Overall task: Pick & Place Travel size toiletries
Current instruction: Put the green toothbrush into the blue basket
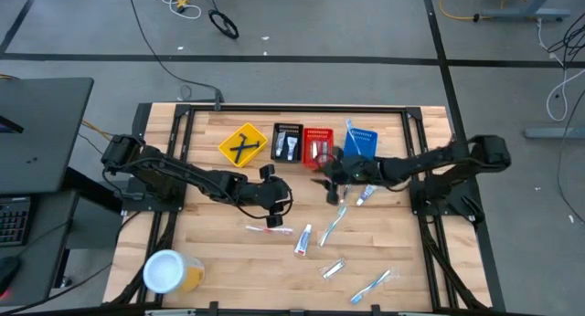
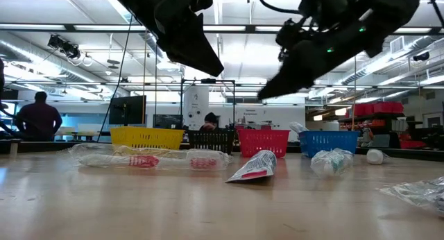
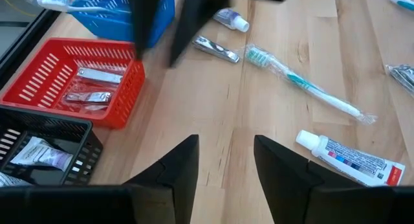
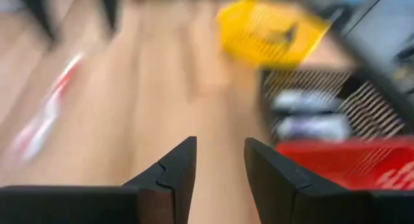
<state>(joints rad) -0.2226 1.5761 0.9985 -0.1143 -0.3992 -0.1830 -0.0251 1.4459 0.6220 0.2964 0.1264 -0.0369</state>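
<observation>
Several travel size toiletries lie loose on the wooden table: a wrapped toothbrush (image 1: 268, 229), a white tube (image 1: 303, 238), a teal toothbrush (image 3: 301, 81), another tube (image 3: 349, 158) and a silvery packet (image 3: 217, 49). Four small baskets stand in a row at the far side: yellow (image 1: 243, 144), black (image 1: 286, 142), red (image 1: 317, 144), blue (image 1: 359, 141). The red basket (image 3: 71, 81) holds silvery packets. My left gripper (image 3: 226, 166) hangs open above bare wood at mid-table. My right gripper (image 4: 220, 166) is open and empty, raised just on the near side of the red basket.
A large white-lidded yellow jar (image 1: 169, 270) stands at the near left corner. More items, a packet (image 1: 333, 268) and a toothbrush (image 1: 372, 284), lie near the front edge. My two grippers hang close together near the table's middle. A black frame borders the table (image 1: 187, 204).
</observation>
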